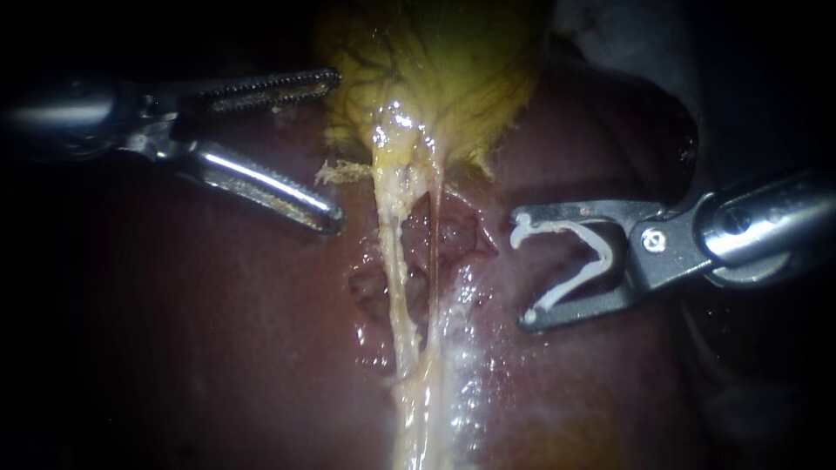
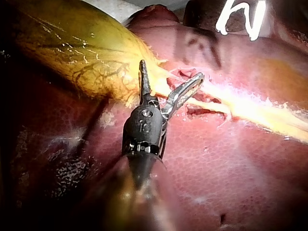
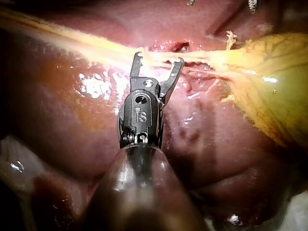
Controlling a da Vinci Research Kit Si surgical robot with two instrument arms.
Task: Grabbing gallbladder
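My left instrument [image 1: 335,151] gapes wide beside the gallbladder [image 1: 435,61], gripping nothing (my right instrument [image 1: 522,267] holds a clip [image 1: 603,252] between its jaws).

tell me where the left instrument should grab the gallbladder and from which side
Grip the gallbladder at its narrow lower end, on the edge nearest the left instrument, coming from the left. It tapers there toward the pale strands, and that instrument already faces the edge with its end effector open. The right instrument holds a clip.
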